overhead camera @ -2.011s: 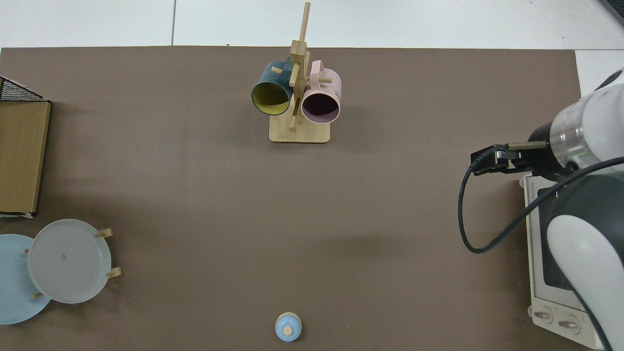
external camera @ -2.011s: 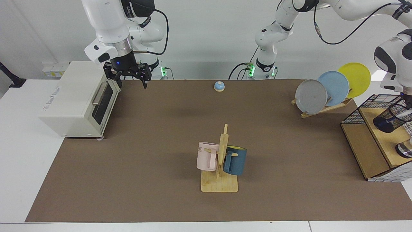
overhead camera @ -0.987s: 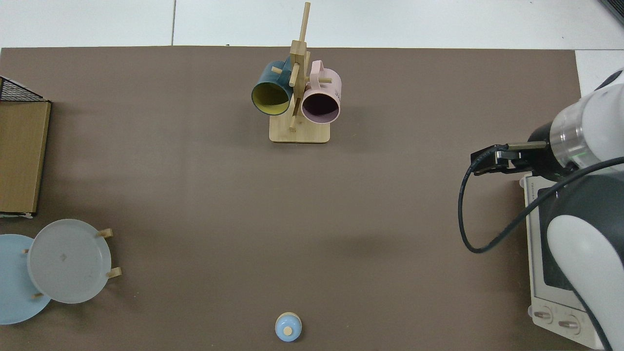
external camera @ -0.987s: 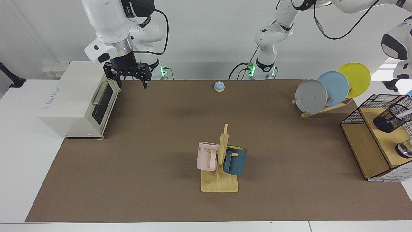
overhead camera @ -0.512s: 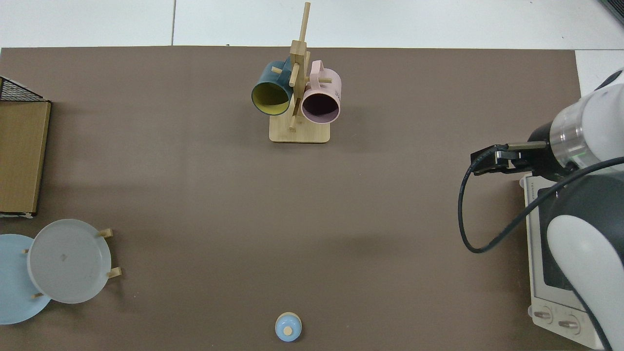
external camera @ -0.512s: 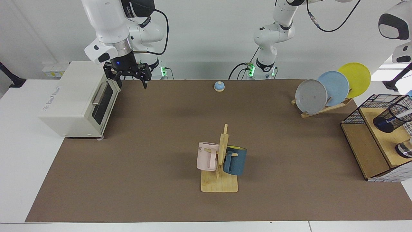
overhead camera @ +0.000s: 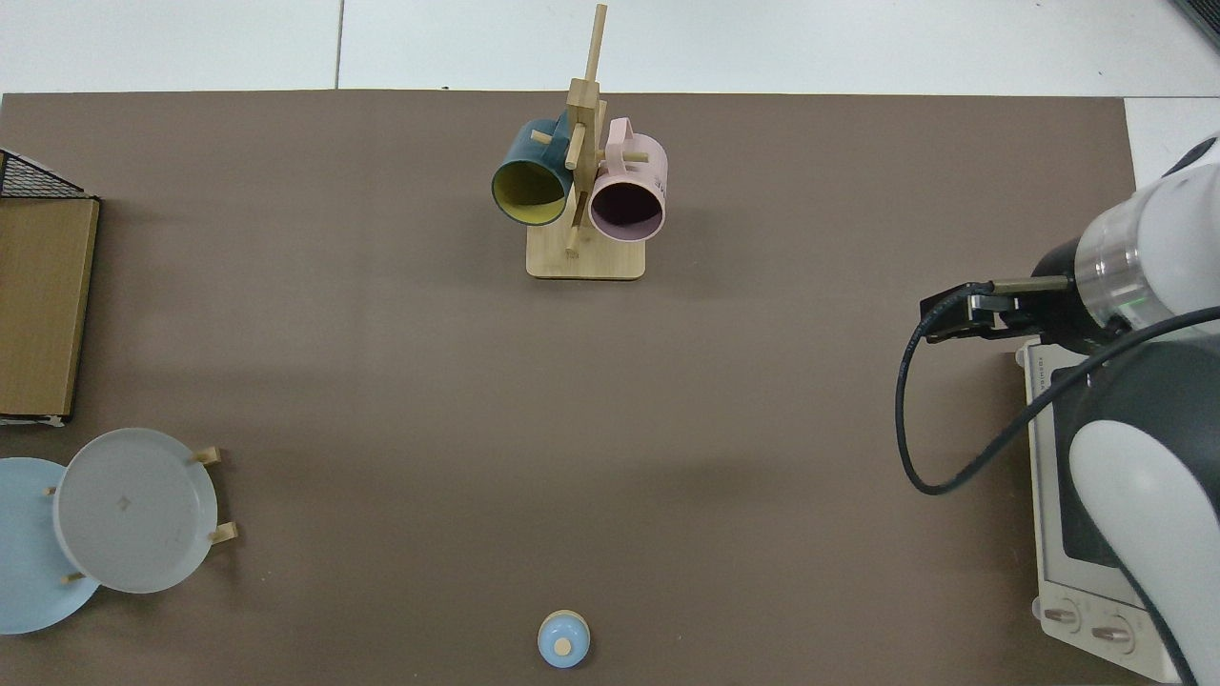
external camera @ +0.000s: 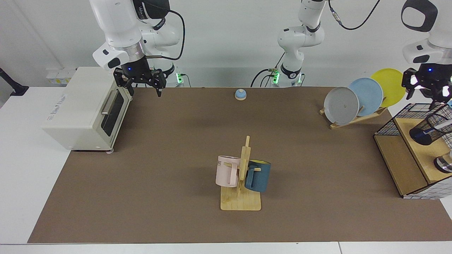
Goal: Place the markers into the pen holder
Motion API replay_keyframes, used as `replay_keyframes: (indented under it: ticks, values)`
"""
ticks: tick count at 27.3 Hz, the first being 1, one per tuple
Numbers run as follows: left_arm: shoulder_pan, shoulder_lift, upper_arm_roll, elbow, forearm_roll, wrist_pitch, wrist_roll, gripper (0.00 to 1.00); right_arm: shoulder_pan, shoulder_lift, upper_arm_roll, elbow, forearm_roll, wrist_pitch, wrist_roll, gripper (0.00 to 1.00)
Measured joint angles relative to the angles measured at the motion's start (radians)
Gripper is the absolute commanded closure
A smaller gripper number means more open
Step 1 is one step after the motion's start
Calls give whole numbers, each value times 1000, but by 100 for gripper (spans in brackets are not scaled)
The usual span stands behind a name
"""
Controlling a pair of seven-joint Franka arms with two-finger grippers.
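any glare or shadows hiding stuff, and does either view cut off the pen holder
Facing view: even light, soft shadows on the brown mat, a bright patch behind the yellow plate; the black wire-mesh pen holder sits at the frame's edge, partly cropped, below the left gripper. Top view: soft shadows, no glare; the pen holder is out of frame.

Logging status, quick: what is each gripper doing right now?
Left gripper: open, empty, above the pen holder.
Right gripper: open, empty, waiting beside the toaster oven.

Bright, even overhead light; soft, faint shadows fall on the brown surface (external camera: 169,158) beneath the arms. Both views are crisp.
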Motion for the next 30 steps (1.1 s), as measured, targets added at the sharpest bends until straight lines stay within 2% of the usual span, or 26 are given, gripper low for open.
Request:
replay_keyframes:
  ticks: [3,5,12,20,30]
  values:
    - [-23,-24,1,-27,-33,-35,-94,19,0,0,0,0,0,0,0,0]
    - [-38,-38,2,-43,-60,-62,-154,1,0,0,0,0,0,0,0,0]
    - [-84,-79,-9,-91,-130,-133,-402,0,0,0,0,0,0,0,0,0]
    - [-95,-118,-68,-111,-162,-202,-733,0,0,0,0,0,0,0,0,0]
    - [-106,-144,-86,-109,-238,-233,-938,0,0,0,0,0,0,0,0,0]
